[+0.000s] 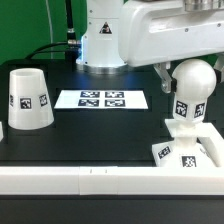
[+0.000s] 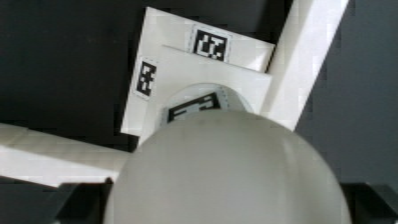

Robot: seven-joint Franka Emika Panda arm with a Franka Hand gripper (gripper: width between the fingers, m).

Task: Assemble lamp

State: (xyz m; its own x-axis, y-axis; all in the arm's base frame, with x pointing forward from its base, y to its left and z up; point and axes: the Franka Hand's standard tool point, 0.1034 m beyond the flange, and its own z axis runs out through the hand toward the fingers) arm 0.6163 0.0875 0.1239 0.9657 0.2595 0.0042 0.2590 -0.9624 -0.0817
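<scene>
The rounded white bulb (image 1: 192,88) stands upright with its tagged neck in the flat square base (image 1: 190,152) at the exterior view's right. My gripper (image 1: 191,72) reaches down over the bulb's round top with a dark finger (image 1: 165,76) on each side of it, and is closing on it. In the wrist view the bulb (image 2: 222,165) fills the middle, with the tagged base (image 2: 187,65) beyond it. The truncated-cone shade (image 1: 28,98) stands alone at the exterior view's left.
The marker board (image 1: 102,99) lies flat in the middle of the black table. A white rail (image 1: 90,178) runs along the front edge and turns beside the base, as the wrist view shows (image 2: 317,60). The arm's white body (image 1: 110,35) rises at the back.
</scene>
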